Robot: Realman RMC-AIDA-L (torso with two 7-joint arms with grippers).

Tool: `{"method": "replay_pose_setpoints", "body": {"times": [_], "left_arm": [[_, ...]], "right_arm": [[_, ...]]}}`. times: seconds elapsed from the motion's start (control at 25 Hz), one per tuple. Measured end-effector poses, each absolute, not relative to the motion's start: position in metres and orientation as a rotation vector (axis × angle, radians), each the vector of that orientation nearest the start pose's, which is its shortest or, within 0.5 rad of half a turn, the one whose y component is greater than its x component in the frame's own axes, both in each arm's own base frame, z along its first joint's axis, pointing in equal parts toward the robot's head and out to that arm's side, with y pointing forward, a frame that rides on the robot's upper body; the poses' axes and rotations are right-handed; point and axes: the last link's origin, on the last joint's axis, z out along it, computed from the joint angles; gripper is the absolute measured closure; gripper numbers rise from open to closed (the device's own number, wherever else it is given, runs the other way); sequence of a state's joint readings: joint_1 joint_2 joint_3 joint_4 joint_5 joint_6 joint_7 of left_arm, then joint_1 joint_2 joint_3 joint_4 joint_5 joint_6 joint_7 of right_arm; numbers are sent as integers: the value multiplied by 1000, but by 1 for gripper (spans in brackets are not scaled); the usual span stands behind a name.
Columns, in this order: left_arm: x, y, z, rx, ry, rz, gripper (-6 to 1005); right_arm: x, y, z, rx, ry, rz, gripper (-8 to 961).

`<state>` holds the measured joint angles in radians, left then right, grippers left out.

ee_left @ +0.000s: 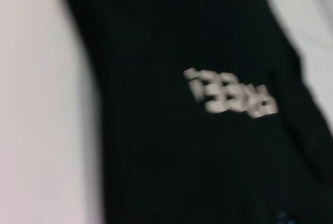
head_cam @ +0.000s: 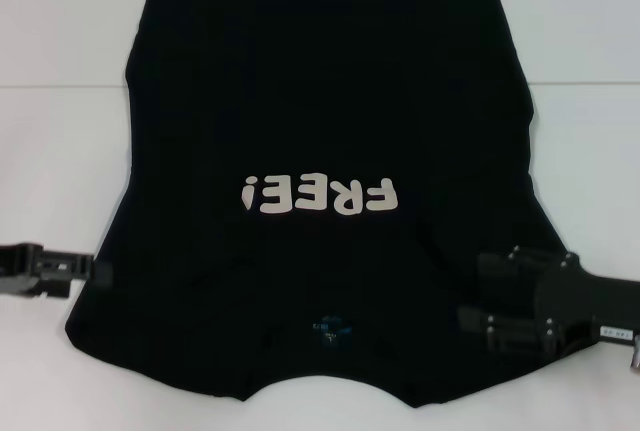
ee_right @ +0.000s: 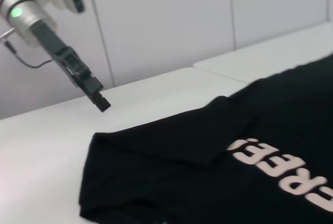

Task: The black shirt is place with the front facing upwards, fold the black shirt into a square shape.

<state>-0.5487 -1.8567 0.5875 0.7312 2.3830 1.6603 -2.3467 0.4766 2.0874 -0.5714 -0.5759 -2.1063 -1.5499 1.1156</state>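
Shirt: black shirt (head_cam: 320,131) lay flat on table (head_cam: 60,171). Left gripper (head_cam: 95,273) at sleeve, fingers unclear; right gripper (head_cam: 470,299) spread over shirt.

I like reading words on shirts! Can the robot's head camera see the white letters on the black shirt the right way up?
No. In the head view the white letters on the black shirt appear upside down, with the collar nearest the robot.

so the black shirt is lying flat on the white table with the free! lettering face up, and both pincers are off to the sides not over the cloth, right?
Not quite. The large black cloth T-shirt does lie flat on the white table, lettering up, and the left pincer sits beside its edge. But the head view shows the right pincer over the cloth, above the shirt's sleeve area.
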Motion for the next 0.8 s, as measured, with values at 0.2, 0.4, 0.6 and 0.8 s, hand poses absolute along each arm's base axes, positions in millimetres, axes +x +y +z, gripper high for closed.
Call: {"method": "replay_pose_setpoints", "body": {"times": [0.2, 0.4, 0.6, 0.8], "left_arm": [[-337, 326, 94, -2191, -1894, -131, 69], [-344, 327, 89, -2151, -1887, -91, 72], [-349, 327, 82, -2131, -1871, -53, 76], [-349, 328, 73, -2137, -1854, -44, 79]], "right_arm": [[298, 298, -19, -2717, 469, 637, 161], [297, 297, -19, -2722, 467, 647, 160], [296, 296, -19, -2727, 472, 658, 159], [296, 294, -20, -2731, 473, 666, 160]]}}
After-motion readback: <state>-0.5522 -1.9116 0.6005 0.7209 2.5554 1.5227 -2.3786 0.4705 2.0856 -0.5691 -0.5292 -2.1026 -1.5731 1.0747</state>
